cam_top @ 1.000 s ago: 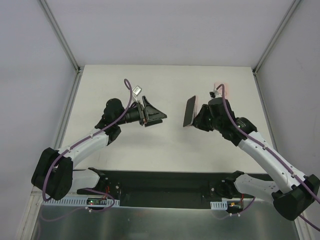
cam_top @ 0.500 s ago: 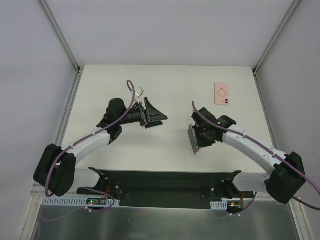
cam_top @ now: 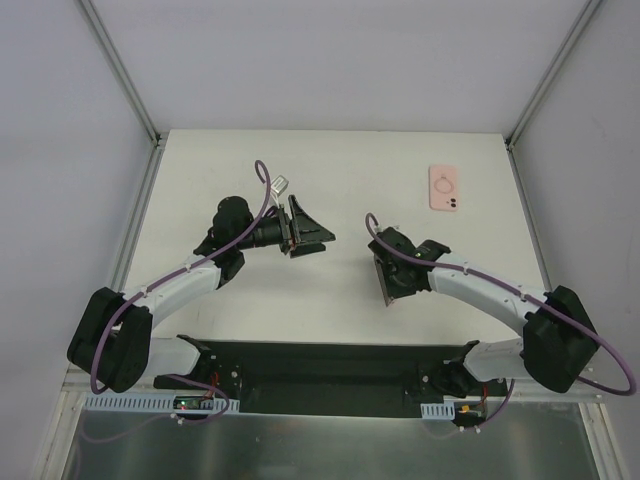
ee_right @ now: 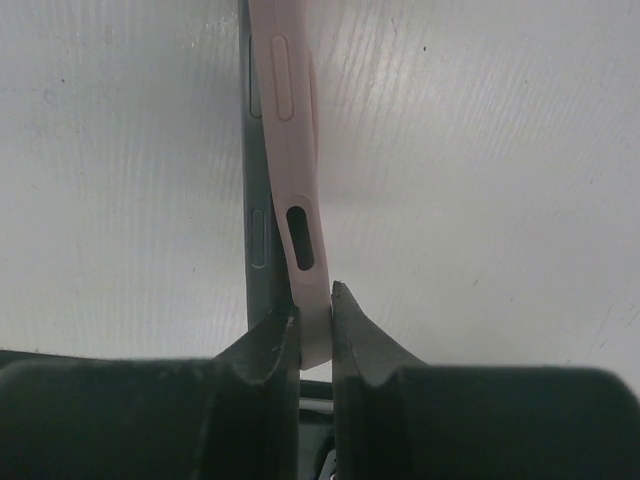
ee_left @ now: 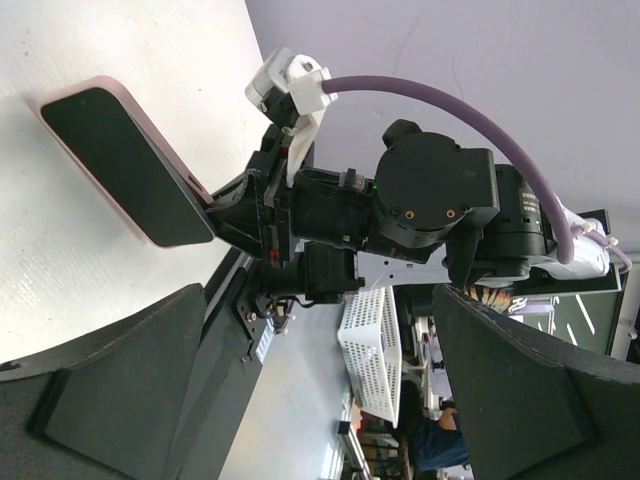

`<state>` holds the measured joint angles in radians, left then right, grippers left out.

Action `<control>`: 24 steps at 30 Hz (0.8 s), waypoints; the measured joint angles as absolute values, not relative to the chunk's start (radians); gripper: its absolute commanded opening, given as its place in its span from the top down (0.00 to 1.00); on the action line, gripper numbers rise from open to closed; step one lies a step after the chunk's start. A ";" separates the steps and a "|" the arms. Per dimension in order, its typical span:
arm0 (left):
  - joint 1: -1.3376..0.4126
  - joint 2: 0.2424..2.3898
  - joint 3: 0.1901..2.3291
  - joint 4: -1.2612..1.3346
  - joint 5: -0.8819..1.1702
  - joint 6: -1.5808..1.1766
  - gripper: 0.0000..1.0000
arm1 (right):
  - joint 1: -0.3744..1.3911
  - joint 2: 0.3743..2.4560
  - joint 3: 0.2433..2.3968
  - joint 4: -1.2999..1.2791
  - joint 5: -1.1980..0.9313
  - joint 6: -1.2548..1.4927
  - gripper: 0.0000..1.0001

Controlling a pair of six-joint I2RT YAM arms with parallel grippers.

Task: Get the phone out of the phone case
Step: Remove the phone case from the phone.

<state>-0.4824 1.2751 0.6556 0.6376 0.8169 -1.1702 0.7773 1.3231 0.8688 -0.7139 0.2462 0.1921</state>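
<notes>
My right gripper (cam_top: 392,272) is shut on the rim of a pink phone case (ee_right: 292,190) and holds it on edge, low over the table. The dark phone (ee_right: 257,215) sits against the case, its edge beside my left finger. In the top view they show as a dark slab (cam_top: 391,282). The left wrist view shows the phone's black screen (ee_left: 120,165) with its pink rim, facing my left gripper. My left gripper (cam_top: 312,236) is open and empty, raised about a hand's width left of the phone; its fingers (ee_left: 120,400) stand wide apart.
A second pink case-like item (cam_top: 444,188) with a ring and a camera hole lies flat at the back right of the white table (cam_top: 330,160). Metal frame posts (cam_top: 150,130) stand at the back corners. The black base rail (cam_top: 330,365) runs along the near edge.
My right arm has swung the cased phone down and toward the near side, from raised at mid table to low over it, uncovering the pink item at the back. The left arm has barely moved.
</notes>
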 measured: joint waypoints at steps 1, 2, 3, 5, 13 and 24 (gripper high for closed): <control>-0.482 1.275 0.656 0.638 0.821 -1.170 0.07 | 0.780 1.330 0.866 -0.702 0.251 0.197 0.89; -0.482 1.275 0.656 0.638 0.824 -1.170 0.06 | 0.784 1.335 0.862 -0.688 0.256 0.202 0.88; -0.483 1.275 0.656 0.638 0.828 -1.170 0.07 | 0.788 1.340 0.859 -0.675 0.260 0.206 0.85; -0.483 1.275 0.656 0.638 0.830 -1.170 0.07 | 0.793 1.349 0.853 -0.656 0.269 0.213 0.85; -0.482 1.275 0.656 0.637 0.831 -1.170 0.06 | 0.808 1.381 0.849 -0.633 0.309 0.228 0.88; -0.482 1.267 0.655 0.625 0.832 -1.166 0.07 | 0.820 1.436 0.851 -0.623 0.360 0.234 0.87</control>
